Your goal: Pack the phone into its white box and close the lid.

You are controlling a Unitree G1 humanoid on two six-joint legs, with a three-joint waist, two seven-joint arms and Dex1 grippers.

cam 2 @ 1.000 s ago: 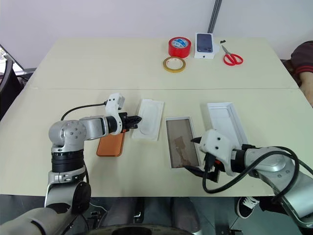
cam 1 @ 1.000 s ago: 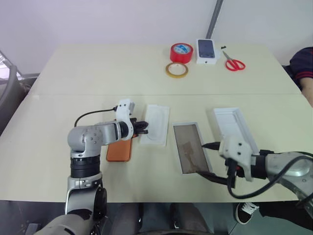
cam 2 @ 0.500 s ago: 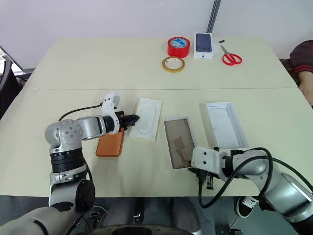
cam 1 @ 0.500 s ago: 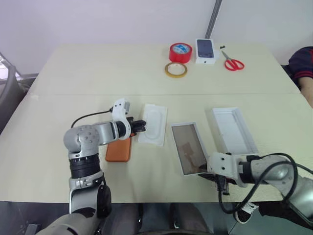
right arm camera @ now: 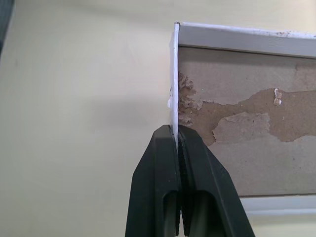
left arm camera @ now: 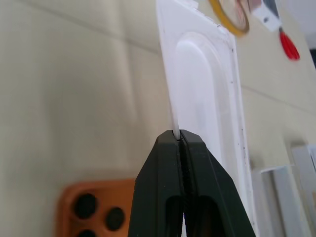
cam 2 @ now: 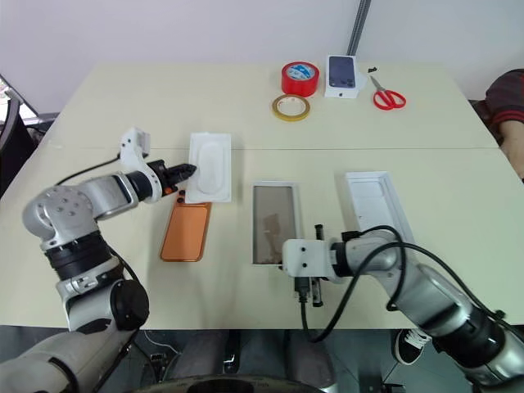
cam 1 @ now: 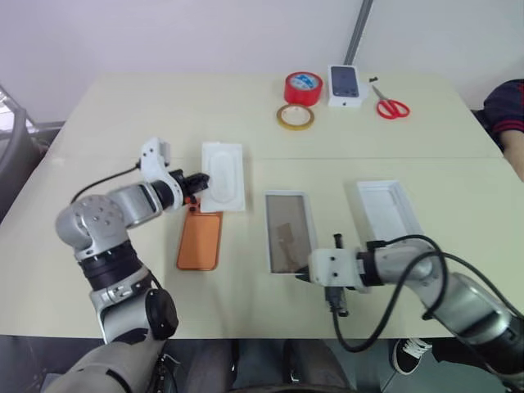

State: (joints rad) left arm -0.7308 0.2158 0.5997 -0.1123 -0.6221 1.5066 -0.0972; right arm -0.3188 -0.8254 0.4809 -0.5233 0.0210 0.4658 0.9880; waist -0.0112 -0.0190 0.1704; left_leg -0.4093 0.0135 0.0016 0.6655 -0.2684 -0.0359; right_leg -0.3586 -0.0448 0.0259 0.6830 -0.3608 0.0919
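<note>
The orange phone (cam 1: 200, 240) lies camera side up on the table, near my left side. Just beyond it, my left gripper (cam 1: 195, 182) is shut on the edge of a thin white insert (cam 1: 223, 176) with an oval recess. The white box (cam 1: 286, 237), a shallow tray with a brownish floor, sits mid-table to the right of the phone. At its near right corner my right gripper (cam 1: 301, 276) is shut on the rim (right arm camera: 174, 74). The lid (cam 1: 389, 211) lies inner face up to the right of the box.
At the table's far side are a red tape roll (cam 1: 303, 87), a yellowish tape ring (cam 1: 295, 117), a small white box printed with a phone (cam 1: 345, 85) and red scissors (cam 1: 391, 105). A person's sleeve (cam 1: 509, 110) shows at the right edge.
My left gripper has dragged the insert left and farther from me. My right gripper went from open to shut on the box's rim and pulled the box left, toward the phone.
</note>
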